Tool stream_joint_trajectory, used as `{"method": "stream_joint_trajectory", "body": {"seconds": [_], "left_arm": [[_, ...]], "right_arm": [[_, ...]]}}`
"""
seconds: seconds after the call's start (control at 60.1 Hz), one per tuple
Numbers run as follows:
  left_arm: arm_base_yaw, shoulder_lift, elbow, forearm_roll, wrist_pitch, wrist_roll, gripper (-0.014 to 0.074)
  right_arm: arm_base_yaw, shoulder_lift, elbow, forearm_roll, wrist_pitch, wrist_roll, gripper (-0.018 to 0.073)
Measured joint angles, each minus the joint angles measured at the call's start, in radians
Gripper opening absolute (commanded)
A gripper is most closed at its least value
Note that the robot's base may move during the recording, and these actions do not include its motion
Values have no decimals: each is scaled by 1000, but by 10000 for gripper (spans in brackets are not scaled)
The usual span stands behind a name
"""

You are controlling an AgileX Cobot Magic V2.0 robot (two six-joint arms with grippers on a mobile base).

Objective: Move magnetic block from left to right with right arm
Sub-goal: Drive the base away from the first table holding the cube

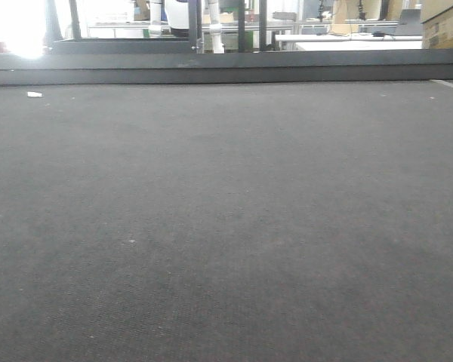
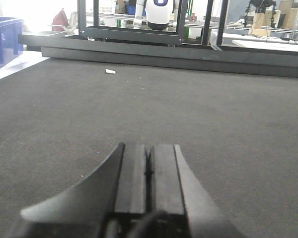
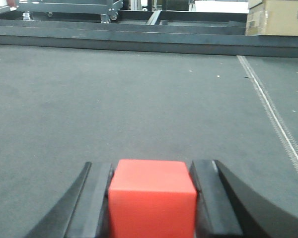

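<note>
Right gripper [image 3: 152,198] clamps the magnetic block [image 3: 152,196].
Fingers touch both cube sides (over the dark mat [image 3: 139,99]); left gripper [image 2: 149,171] fingers pressed together, holding nothing.

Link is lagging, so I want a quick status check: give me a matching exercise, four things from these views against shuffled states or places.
1 magnetic block
2 left claw
3 white scrap
4 blue bin

A shut, empty
B lying on the dark mat, far side
C held in the right claw
D off the mat, left edge of the left wrist view

Pairs: 1-C; 2-A; 3-B; 4-D
</note>
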Motion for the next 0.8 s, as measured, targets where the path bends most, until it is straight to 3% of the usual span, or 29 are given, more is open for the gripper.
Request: {"method": "stream_joint_trajectory", "body": {"seconds": [0.799], "left_arm": [[0,0,0,0,0,0,-116]], "right_arm": [[0,0,0,2,-1,0,140]]}}
